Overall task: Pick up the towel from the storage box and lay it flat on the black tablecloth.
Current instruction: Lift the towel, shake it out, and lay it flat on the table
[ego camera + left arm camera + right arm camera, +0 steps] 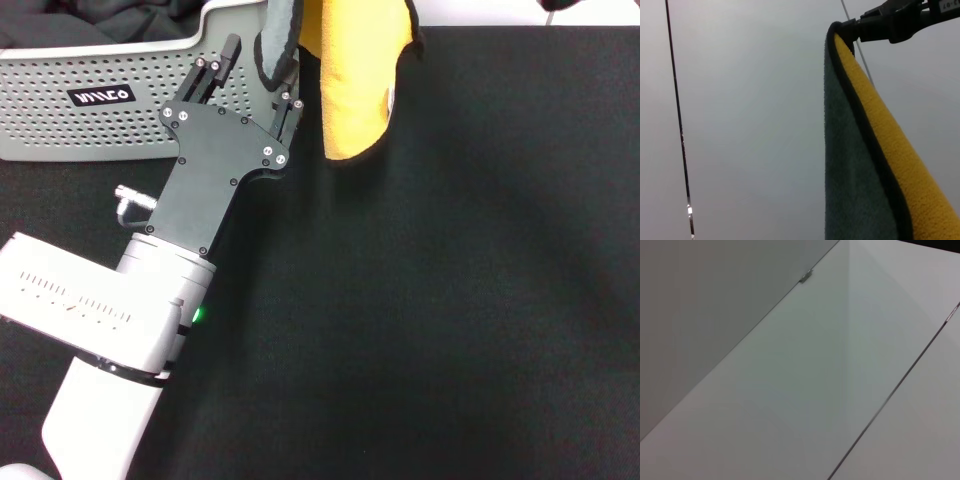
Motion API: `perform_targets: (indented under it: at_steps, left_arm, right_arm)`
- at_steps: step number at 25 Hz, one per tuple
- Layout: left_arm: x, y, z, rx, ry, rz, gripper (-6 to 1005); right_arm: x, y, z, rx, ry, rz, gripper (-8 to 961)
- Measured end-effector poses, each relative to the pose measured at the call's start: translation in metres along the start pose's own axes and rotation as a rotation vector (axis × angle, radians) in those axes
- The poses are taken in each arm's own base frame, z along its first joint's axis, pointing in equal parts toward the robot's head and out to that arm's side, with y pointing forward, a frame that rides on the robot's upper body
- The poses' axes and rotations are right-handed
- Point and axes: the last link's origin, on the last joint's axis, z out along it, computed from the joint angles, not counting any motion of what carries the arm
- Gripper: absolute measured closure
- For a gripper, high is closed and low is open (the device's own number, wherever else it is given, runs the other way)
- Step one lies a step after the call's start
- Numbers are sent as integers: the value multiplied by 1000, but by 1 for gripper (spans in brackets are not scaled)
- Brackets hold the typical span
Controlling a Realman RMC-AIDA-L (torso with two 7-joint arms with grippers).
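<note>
The towel (355, 80) hangs from above the head view's top edge, yellow face to the right, grey face (275, 40) to the left, with a black hem and a white tag (388, 98). Its lower end hangs over the black tablecloth (450, 300), beside the storage box (90, 110). My left gripper (262, 75) is open, its fingers on either side of the towel's grey edge, and does not grip it. In the left wrist view my right gripper (890, 22) is shut on the towel's (865, 175) top corner and holds it up.
Dark clothes (100, 20) lie in the storage box at the back left. The left arm's white forearm (100, 300) crosses the cloth's left side. A pale surface borders the cloth's far edge (520, 12). The right wrist view shows only pale panels.
</note>
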Motion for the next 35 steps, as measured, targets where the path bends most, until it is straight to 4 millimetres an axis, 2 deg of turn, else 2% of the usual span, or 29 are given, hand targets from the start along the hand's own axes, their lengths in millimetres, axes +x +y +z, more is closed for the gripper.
perform_targets:
  at_steps: [5, 8, 13, 23, 27, 30, 35]
  left_arm:
    - [-1, -1, -1, -5, -1, -22, 439]
    - [-2, -3, -2, -8, -3, -37, 678]
    - [-3, -3, -3, -14, -2, -51, 906]
    - [1, -3, -5, -23, 26, -53, 917]
    - [3, -8, -7, -47, 58, -135, 923]
    - [4, -18, -10, -98, 88, -244, 929]
    - [8, -59, -15, -247, 152, -479, 981]
  right_arm:
    - [0, -1, 0, 3, 1, -1, 943]
    - [1, -2, 0, 7, 2, -2, 943]
    - [1, -4, 0, 12, 3, -3, 943]
    - [3, -3, 0, 11, 8, -3, 943]
    - [9, -3, -4, 13, 30, -1, 943]
    - [18, -4, -11, 17, 60, 4, 943]
    - [31, -2, -24, 11, 108, 15, 943]
